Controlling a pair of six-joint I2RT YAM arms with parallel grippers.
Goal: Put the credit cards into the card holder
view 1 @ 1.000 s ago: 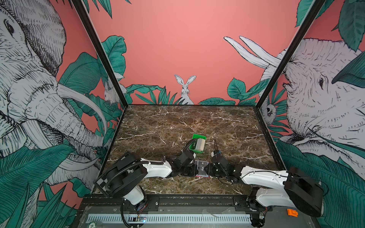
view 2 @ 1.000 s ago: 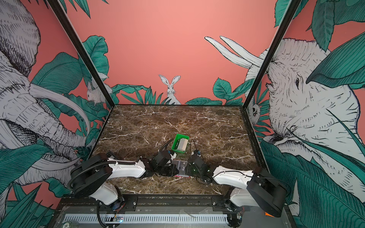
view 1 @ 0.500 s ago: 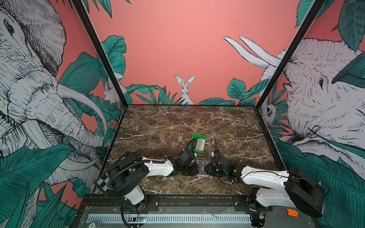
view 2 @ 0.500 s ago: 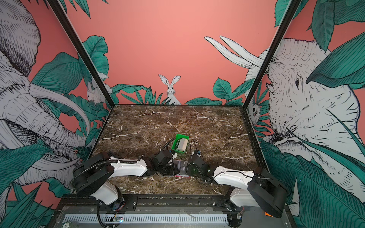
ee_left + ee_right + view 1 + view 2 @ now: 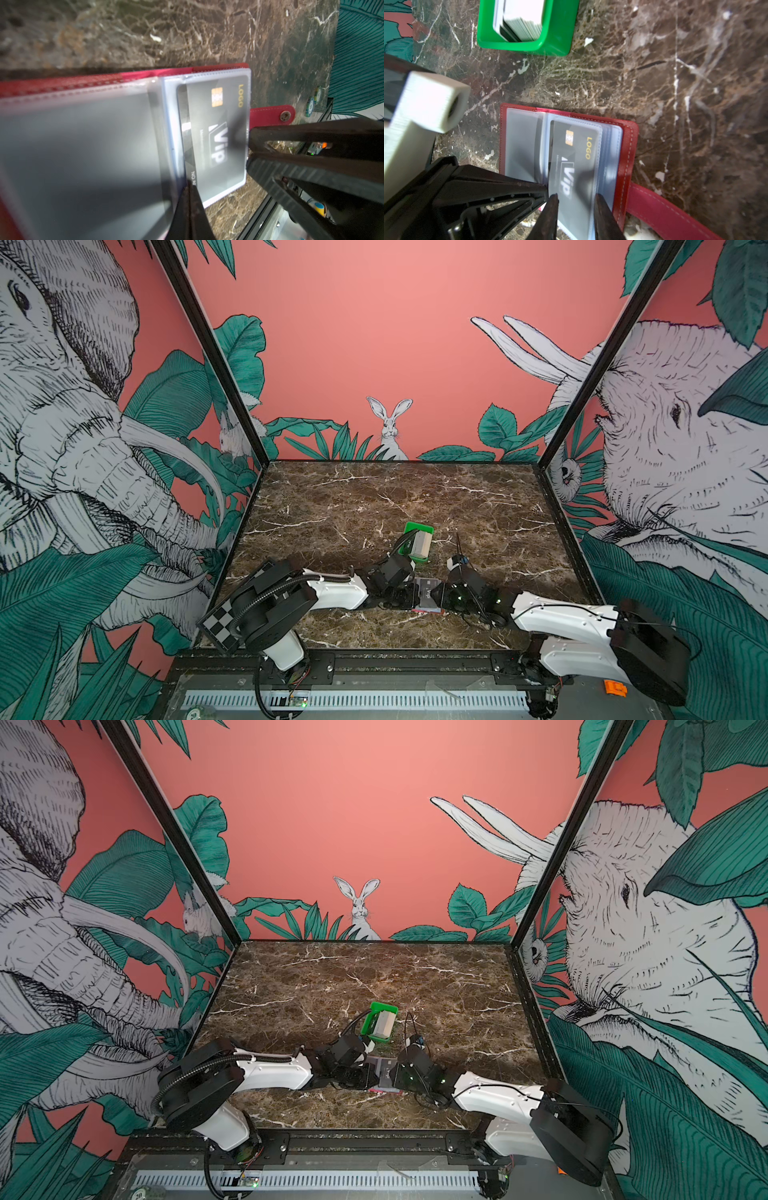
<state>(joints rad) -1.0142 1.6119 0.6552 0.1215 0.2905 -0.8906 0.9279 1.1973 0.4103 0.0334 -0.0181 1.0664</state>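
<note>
Insertion step, under way: card (image 5: pixel 575 158) sits partly in card holder (image 5: pixel 627 145) sleeve, its end at parted jaws of right gripper (image 5: pixel 576 197); left gripper (image 5: pixel 188 193), jaws together, alongside. Next: a straight push home.

We see a red leather-look folding card holder (image 5: pixel 627 145) with pale stitching and translucent blue-grey pockets. The dark grey plastic credit card (image 5: pixel 575 153) bears white "VIP" lettering, a gold "LOGO" and a gold chip. The rectangular plastic tray (image 5: pixel 556 31) is bright green, and the marble tabletop (image 5: pixel 654 72) is brown with white veins.
</note>
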